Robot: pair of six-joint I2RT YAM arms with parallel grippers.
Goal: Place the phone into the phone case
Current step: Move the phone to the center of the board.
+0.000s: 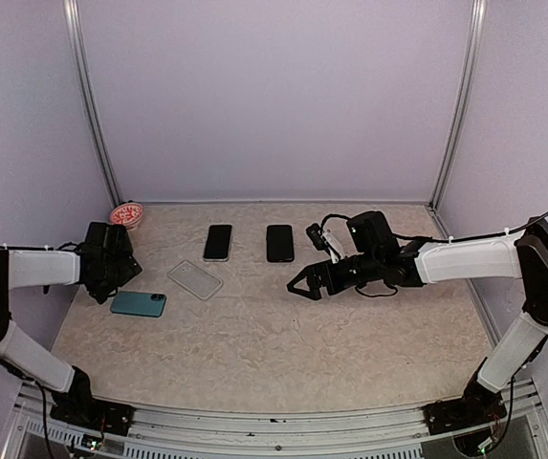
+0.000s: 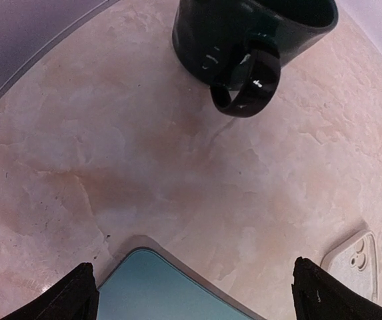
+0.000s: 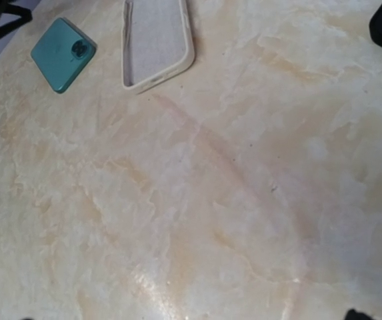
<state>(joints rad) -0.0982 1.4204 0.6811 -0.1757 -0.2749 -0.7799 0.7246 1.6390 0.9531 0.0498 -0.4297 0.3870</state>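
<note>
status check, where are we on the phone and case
Left gripper open above teal phone. Right gripper open, empty. Phone flat beside pale case, apart, not inserted. Nothing between them.

I can read no text from here; the dark object (image 2: 251, 40) carries small white marks (too blurred to make out).

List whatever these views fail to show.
Teal phone: left wrist view, lower part cut off by bottom edge.
Pale case: right wrist view, far end cut off by top edge.
Right claw: right wrist view, only fingertip slivers at bottom edge.
Dark mug: left wrist view, upper part beyond top edge.
</note>
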